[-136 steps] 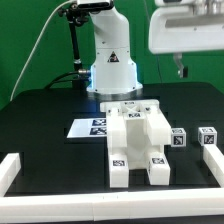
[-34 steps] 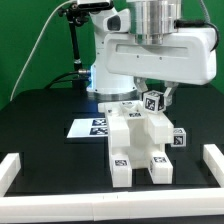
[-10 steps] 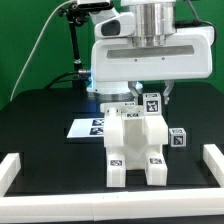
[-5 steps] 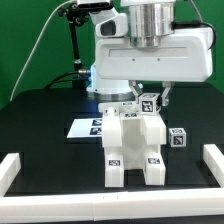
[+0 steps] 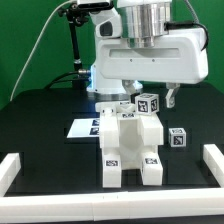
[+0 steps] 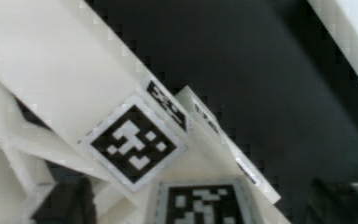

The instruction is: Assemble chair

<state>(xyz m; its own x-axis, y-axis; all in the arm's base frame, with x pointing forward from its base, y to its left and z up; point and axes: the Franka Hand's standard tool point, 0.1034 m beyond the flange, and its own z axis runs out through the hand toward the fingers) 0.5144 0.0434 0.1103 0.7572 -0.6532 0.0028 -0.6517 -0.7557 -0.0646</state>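
Observation:
The chair (image 5: 125, 148) is a chunky white joined block structure with tags, standing mid-table. My gripper (image 5: 148, 105) is partly open around a small white tagged cube (image 5: 148, 101) at the structure's upper back corner, on the exterior view's right, touching or almost touching it. A second small tagged cube (image 5: 178, 139) lies on the table to the exterior view's right. The wrist view shows close, blurred white tagged faces: a slanted chair face (image 6: 137, 142) and the cube's tag (image 6: 202, 205). My dark fingertips show at the lower left and lower right there.
The marker board (image 5: 84, 127) lies flat behind the chair on the exterior view's left. A white border rail runs along the front, with corners at the left (image 5: 14, 166) and right (image 5: 213, 160). The robot base (image 5: 105, 75) stands at the back.
The gripper with the cube has come lower and far to the exterior view's left. The chair structure has slid and turned a little to the left with it.

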